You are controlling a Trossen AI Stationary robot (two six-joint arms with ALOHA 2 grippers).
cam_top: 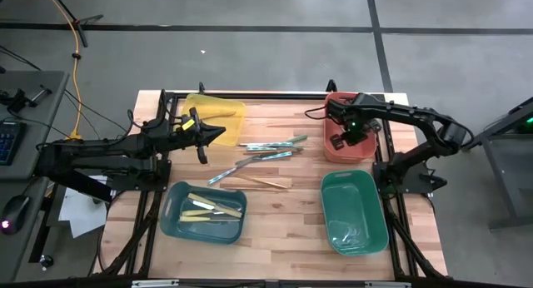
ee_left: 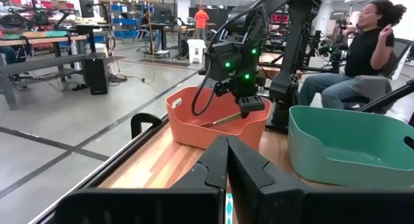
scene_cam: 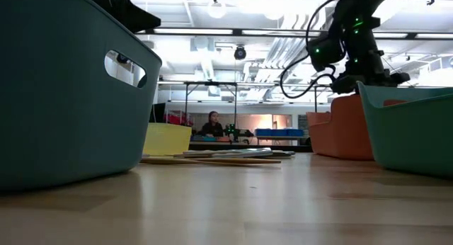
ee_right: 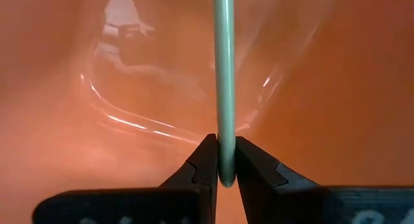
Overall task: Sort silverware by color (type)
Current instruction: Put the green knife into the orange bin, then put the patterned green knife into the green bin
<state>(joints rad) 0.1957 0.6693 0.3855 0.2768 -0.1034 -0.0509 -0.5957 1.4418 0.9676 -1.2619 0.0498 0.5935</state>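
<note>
My right gripper [cam_top: 341, 139] points down into the orange bin [cam_top: 360, 151] at the table's far right and is shut on a thin pale utensil [ee_right: 224, 68]. My left gripper [cam_top: 218, 131] is shut and empty. It points level across the table beside the yellow bin [cam_top: 218, 107]. Several loose pieces of silverware [cam_top: 268, 148] lie flat on the wood in the middle of the table. More pieces lie in the teal bin [cam_top: 171, 223] at the near left. My right gripper pinches the utensil close to one end [ee_right: 225, 153] between its two fingertips, coming from above. The utensil [ee_left: 224, 120] sticks out sideways from the fingers, slanting a little downward inside the orange bin. Whether its free end touches the bin I cannot tell.
A green bin [cam_top: 331, 206] stands at the near right, just in front of the orange one. A black frame runs along the table's edges. People sit in the room beyond the table [ee_left: 362, 49].
</note>
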